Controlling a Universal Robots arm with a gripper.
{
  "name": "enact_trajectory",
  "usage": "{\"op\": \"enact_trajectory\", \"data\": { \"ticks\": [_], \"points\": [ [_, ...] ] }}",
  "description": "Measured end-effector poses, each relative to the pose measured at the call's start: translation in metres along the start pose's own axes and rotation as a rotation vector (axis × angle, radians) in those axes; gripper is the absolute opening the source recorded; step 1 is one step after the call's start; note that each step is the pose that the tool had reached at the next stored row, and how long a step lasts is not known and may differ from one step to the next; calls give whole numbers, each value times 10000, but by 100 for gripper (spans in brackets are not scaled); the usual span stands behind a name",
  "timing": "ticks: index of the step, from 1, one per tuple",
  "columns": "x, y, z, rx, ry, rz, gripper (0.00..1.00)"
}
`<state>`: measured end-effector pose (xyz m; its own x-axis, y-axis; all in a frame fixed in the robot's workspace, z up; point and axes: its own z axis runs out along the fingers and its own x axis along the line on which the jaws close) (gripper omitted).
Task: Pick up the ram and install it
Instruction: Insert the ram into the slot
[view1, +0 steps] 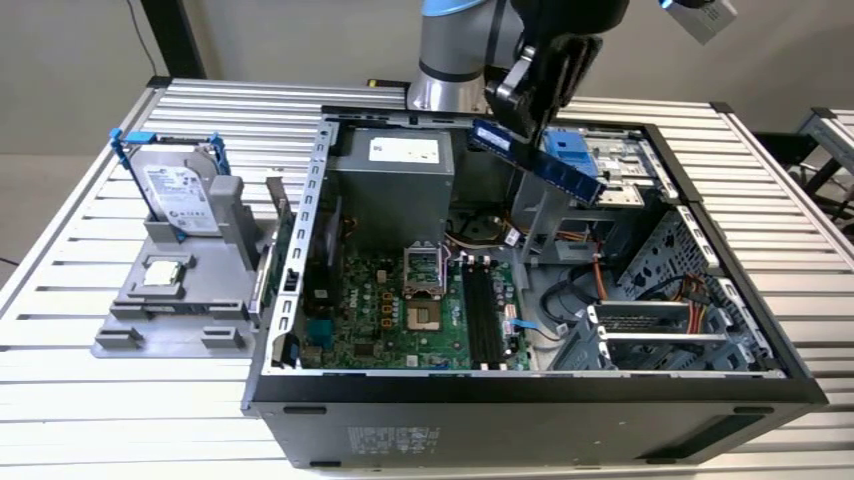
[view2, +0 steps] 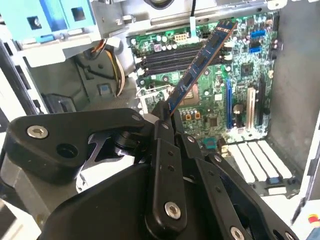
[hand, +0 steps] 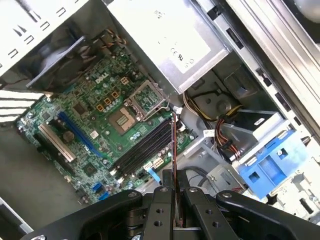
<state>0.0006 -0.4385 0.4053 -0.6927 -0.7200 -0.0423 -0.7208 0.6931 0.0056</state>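
Near the desk's (view1: 60, 235) left edge a hard drive (view1: 180, 190) stands upright in a blue frame. To its right, above the open computer case (view1: 534, 410), the claw (view1: 518, 120) is clenched on the ram (view1: 541, 160) near its middle. The ram is a long, thin, bluish stick with dark chips, held tilted in the air over the motherboard (view1: 387, 310).

Bright even light, soft shadows
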Motion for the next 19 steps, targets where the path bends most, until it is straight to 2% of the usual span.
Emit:
{"op": "enact_trajectory", "data": {
  "ticks": [19],
  "points": [
    [0, 0, 0, 124, -16, 2915, 0]
  ]
}}
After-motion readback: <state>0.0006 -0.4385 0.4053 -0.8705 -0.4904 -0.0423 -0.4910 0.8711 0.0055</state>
